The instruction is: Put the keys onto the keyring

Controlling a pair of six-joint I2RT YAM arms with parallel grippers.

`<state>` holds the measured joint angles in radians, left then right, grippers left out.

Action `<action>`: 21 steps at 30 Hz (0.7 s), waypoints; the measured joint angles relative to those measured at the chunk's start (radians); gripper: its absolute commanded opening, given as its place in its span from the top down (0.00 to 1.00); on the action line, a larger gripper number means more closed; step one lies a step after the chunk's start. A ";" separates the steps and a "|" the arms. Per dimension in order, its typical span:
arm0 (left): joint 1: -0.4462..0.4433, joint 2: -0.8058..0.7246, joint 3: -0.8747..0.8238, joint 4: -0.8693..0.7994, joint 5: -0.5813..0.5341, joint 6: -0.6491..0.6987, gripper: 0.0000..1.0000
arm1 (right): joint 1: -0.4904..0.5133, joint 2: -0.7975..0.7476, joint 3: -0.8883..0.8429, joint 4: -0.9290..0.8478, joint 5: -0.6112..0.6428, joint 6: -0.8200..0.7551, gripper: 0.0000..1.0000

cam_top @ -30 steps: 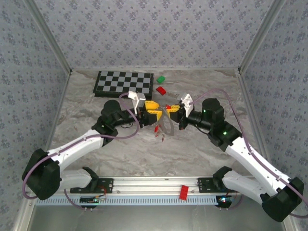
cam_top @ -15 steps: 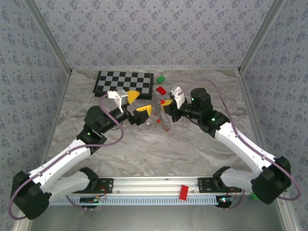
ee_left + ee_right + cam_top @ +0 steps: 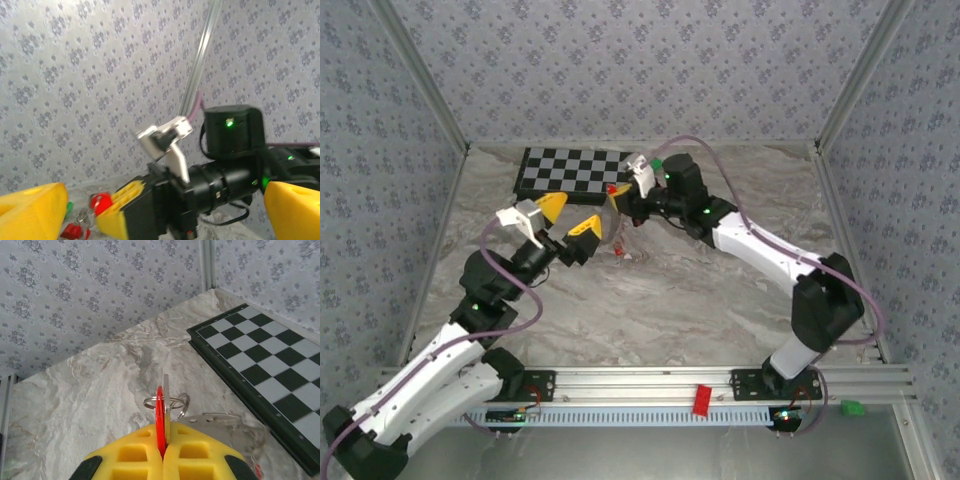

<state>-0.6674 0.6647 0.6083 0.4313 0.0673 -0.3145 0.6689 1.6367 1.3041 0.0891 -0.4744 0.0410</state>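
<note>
right pincer point(image 3: 162, 442) is clenched on a red-headed key point(image 3: 160, 412), its shaft pointing to 12 o'clock past the tips, with the keyring point(image 3: 225, 414) just beside it at 12 o'clock, while the left pincer point(image 3: 569, 216), released wide, hangs farther off at 8 o'clock.

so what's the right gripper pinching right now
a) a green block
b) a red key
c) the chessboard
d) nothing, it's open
b: in the right wrist view the right gripper is shut, with a red key clamped edge-on in it.
</note>
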 measured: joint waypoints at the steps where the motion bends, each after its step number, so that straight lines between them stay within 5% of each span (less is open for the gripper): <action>1: 0.000 -0.011 -0.002 -0.003 -0.006 0.000 0.00 | 0.008 0.024 0.017 0.013 -0.001 0.012 1.00; 9: 0.000 -0.087 -0.025 -0.066 -0.042 0.005 0.00 | 0.050 0.197 0.134 0.067 -0.004 0.076 1.00; 21: 0.005 -0.110 -0.043 -0.093 -0.062 0.015 0.00 | 0.060 0.207 0.068 0.091 -0.020 0.066 1.00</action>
<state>-0.6628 0.5545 0.5655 0.3386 0.0055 -0.2996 0.7288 1.8439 1.3716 0.1802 -0.4942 0.1074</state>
